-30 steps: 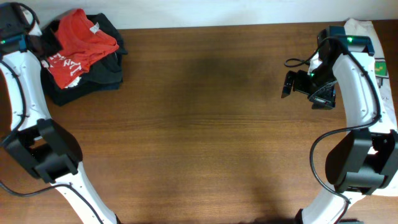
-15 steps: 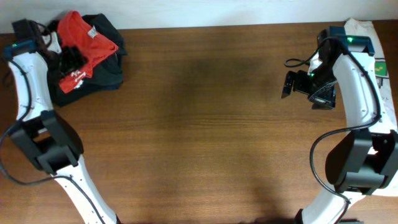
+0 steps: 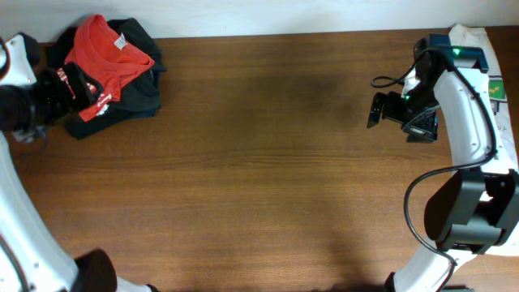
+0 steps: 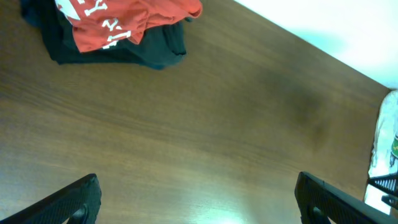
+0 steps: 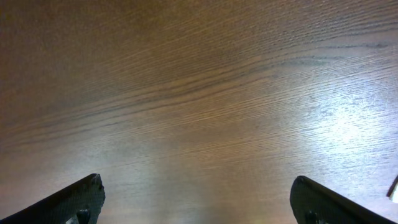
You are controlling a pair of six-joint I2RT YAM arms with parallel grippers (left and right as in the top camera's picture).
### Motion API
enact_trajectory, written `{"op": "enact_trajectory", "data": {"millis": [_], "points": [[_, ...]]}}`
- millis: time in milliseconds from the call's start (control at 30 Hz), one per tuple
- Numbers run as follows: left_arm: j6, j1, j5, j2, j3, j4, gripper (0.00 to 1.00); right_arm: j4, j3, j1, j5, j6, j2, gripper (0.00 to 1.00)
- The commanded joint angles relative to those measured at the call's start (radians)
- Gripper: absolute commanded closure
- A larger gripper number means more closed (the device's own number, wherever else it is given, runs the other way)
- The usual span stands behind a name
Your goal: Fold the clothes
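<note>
- In the left wrist view, your left gripper (image 4: 198, 183) stood wide, its two black fingers (image 4: 71, 200) at the bottom corners of the picture with only bare wood between them; it held nothing.
- The crumpled orange-red cotton T-shirt with white lettering (image 4: 118, 22) lay at the top left of that view, well apart from the fingers and beyond them.
- The T-shirt rested on top of a dark, near-black bunched garment (image 4: 134, 53), which showed below it and to its right.
- Both garments sat on the brown wooden table (image 4: 205, 118), and a white object (image 4: 385, 140) was cut off by the right edge.
- In the right wrist view, your right gripper (image 5: 196, 186) was spread just as wide, with nothing but wood grain between its fingers. No clothing showed there.
- In the overhead view, the T-shirt and the dark garment lay as one pile at the table's far left corner.
- There, the left gripper's dark fingers overlapped the pile's left edge; whether they touched the cloth you could not tell from above.
- The right gripper hung over bare wood near the right edge, pointing almost straight down, well apart from the pile, with the width of the table between them.
</note>
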Motion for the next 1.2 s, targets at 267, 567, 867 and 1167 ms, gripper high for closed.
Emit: {"op": "enact_trajectory", "data": {"millis": [267, 567, 867, 1167], "points": [[-0.039, -0.249, 0.012, -0.678, -0.683, -0.005, 0.01, 0.0, 0.01, 0.006, -0.002, -0.007, -0.007, 0.01], [-0.047, -0.249, -0.019, -0.978, -0.853, -0.005, 0.01, 0.0, 0.01, 0.006, -0.002, -0.007, -0.007, 0.01], [0.155, -0.324, 0.005, -1.167, -1.202, 0.534, 0.01, 0.0, 0.01, 0.006, -0.002, -0.007, -0.007, 0.01], [0.249, -0.332, -0.097, -1.489, -1.917, 1.325, 0.01, 0.0, 0.01, 0.006, -0.002, -0.007, -0.007, 0.01]]}}
